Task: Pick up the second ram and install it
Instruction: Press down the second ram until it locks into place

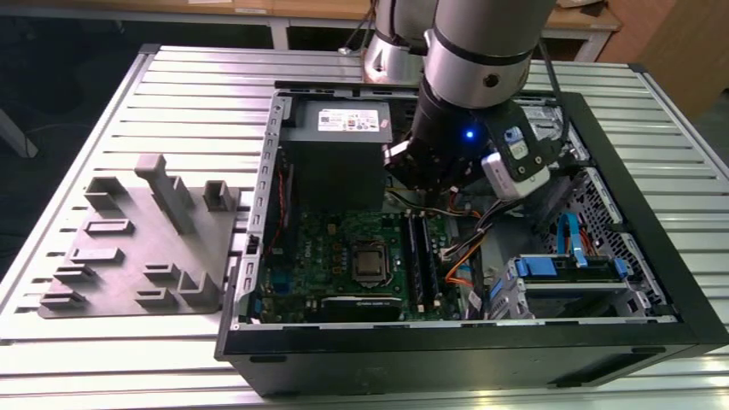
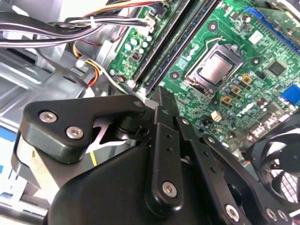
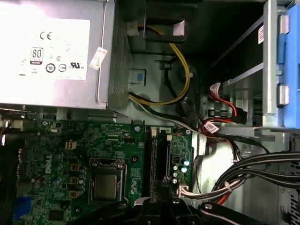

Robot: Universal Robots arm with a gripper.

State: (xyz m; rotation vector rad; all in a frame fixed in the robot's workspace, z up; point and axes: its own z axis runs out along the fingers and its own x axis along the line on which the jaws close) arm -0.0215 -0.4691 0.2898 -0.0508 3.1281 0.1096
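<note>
My gripper (image 1: 424,198) hangs inside the open computer case (image 1: 592,329), just above the far end of the motherboard's memory slots (image 1: 422,256). In the second wrist view its black fingers (image 2: 161,110) meet at a thin tip with nothing visible between them. Two long dark sticks stand side by side in the slots (image 2: 161,47) in both wrist views (image 3: 159,157). I cannot tell which one is the second ram. The gripper's tip (image 3: 163,199) sits over the slots' end, apart from the sticks.
A grey fixture block (image 1: 137,248) with raised holders lies on the slatted table at the exterior view's left. The case holds a power supply (image 1: 336,124), the processor socket (image 1: 367,263), a black fan (image 2: 276,154), a blue drive bay (image 1: 569,265) and cable bundles (image 3: 243,168) beside the slots.
</note>
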